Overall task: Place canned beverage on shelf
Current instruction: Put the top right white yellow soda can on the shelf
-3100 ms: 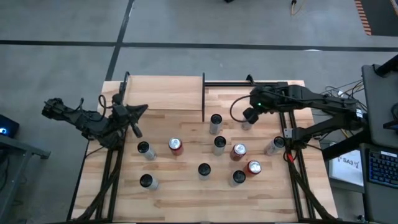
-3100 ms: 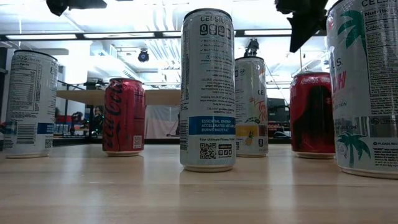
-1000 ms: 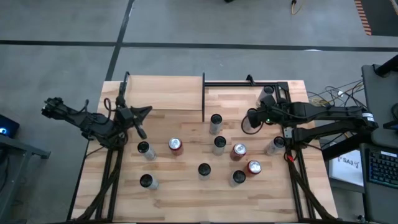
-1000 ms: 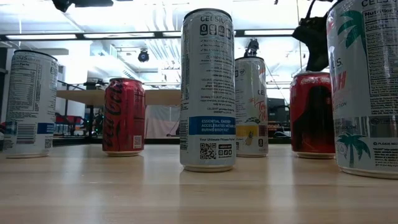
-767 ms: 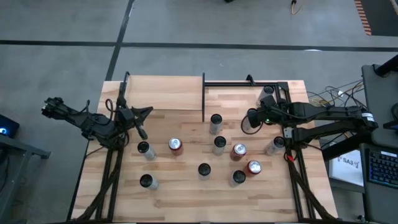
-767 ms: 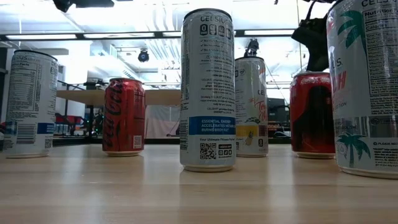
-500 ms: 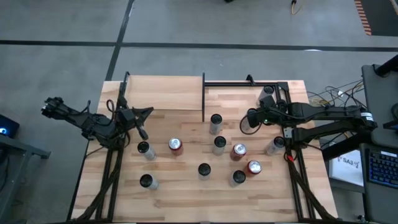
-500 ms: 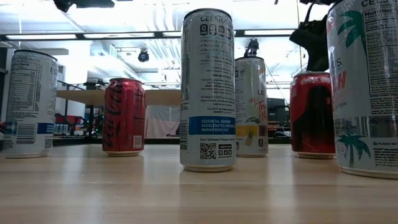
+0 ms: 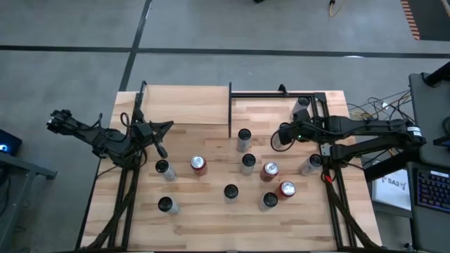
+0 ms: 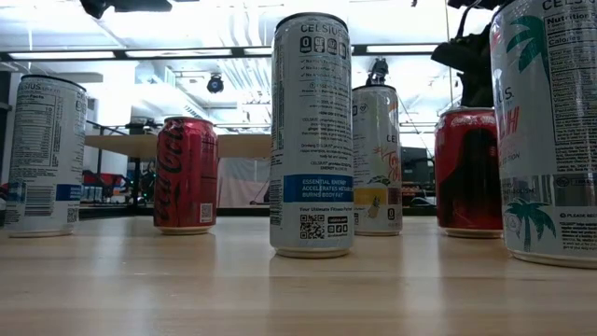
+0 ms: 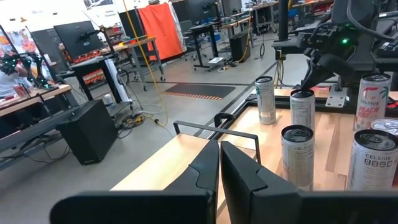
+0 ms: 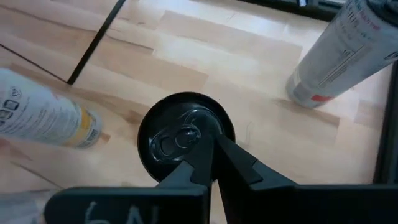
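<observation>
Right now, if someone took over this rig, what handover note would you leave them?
Right gripper: shut, empty, poised directly above the black-topped can near the table's back right; it must open before it can grasp.
Left gripper: shut, empty, waiting at the table's left edge beside the shelf.
Pale wood plank shelf on black posts: back left, no cans on it.
Other slim silver cans and red cola cans: upright on the tabletop.
Done: nothing placed.
Left: grasp a can, lift it, set it on the shelf.

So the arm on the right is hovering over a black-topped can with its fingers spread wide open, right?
Not quite. The right gripper does hover over the black-topped can, but its fingers are closed together, not spread open. The right wrist view shows them meeting just above the can's top.
</observation>
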You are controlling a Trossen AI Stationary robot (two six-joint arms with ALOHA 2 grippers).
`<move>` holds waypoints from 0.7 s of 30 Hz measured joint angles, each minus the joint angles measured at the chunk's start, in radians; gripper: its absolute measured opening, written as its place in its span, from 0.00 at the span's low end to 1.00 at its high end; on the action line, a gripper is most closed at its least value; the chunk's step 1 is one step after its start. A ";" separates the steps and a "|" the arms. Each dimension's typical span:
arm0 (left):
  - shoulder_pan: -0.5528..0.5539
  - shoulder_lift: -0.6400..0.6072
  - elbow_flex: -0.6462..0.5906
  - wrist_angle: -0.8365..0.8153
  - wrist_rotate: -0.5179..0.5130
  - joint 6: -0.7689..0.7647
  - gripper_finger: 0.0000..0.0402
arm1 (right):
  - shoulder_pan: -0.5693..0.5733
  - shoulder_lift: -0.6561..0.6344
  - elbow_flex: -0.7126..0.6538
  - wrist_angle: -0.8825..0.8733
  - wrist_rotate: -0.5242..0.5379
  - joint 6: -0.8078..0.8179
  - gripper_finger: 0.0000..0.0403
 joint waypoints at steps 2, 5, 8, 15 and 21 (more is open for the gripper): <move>0.000 0.000 0.000 0.000 0.000 0.000 0.00 | 0.000 0.000 0.000 0.002 -0.019 0.005 0.02; 0.000 0.000 0.000 0.000 0.000 0.000 0.00 | 0.002 -0.002 0.001 0.004 -0.042 0.038 0.02; 0.000 0.000 0.000 0.001 0.000 0.000 0.00 | 0.002 -0.002 0.007 0.000 -0.059 0.072 0.02; 0.000 0.000 0.000 0.001 0.000 0.000 0.00 | 0.002 0.001 0.078 -0.006 -0.085 -0.005 0.02; 0.000 0.000 0.000 0.002 0.000 0.002 0.00 | 0.002 0.019 0.169 0.000 -0.045 -0.139 0.02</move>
